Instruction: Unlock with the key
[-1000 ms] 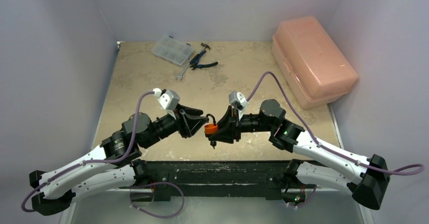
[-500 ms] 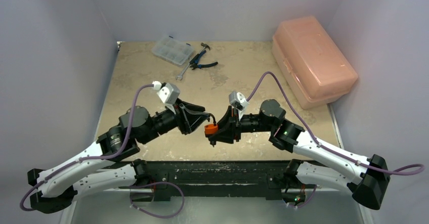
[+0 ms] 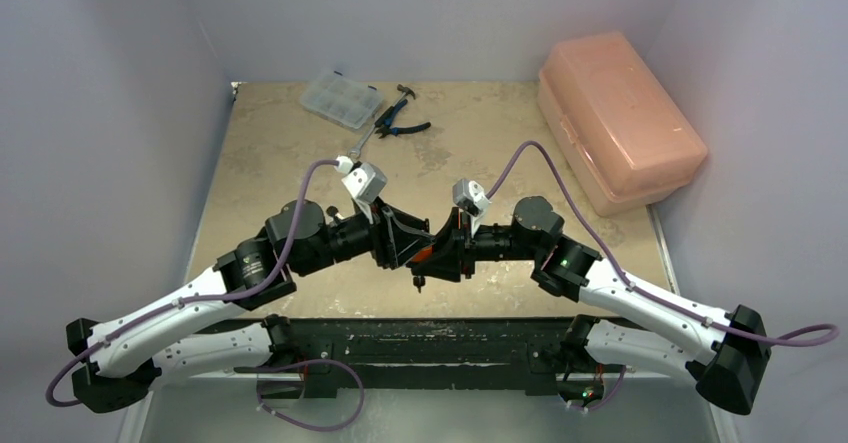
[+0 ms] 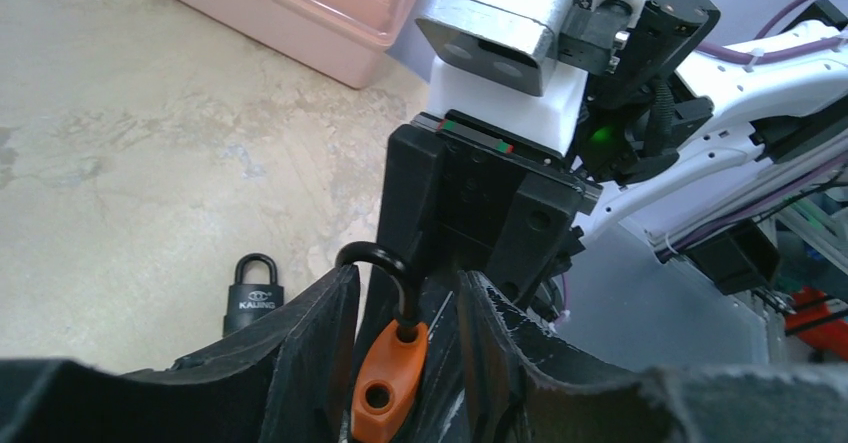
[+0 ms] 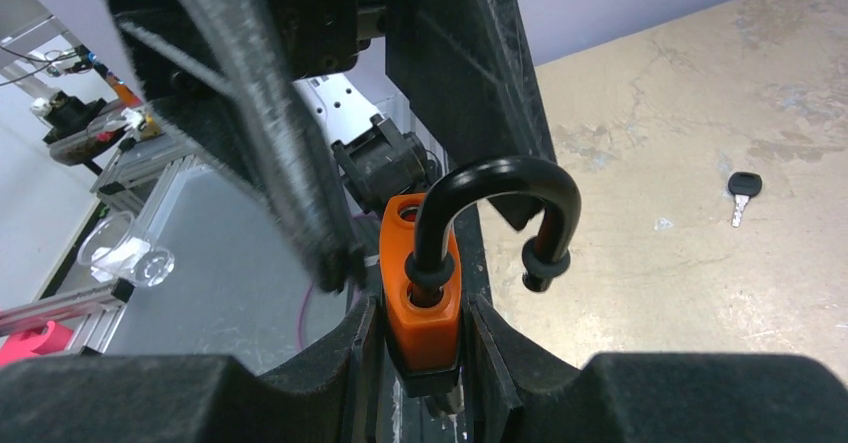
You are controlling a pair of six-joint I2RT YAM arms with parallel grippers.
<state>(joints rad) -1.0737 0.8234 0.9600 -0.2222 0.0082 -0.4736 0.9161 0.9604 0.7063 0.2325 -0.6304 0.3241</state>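
Orange padlock: held in the air between the two arms, above the near part of the table.
- Right gripper: clamped on the lock body, holding the shackle toward the other arm. One shackle leg sits free of its hole, so the lock looks already sprung.
- Left gripper: fingers apart, flanking shackle and body; contact not certain. Probably placed to pull or swing the shackle.
- Loose key: lying on the table, well apart. Another sits in the keyhole.
- Black padlock: on the table, shackle closed.
- Pink box, clear case, pliers: far side, out of the way.
- Obstruction: only the two grippers crowding each other.
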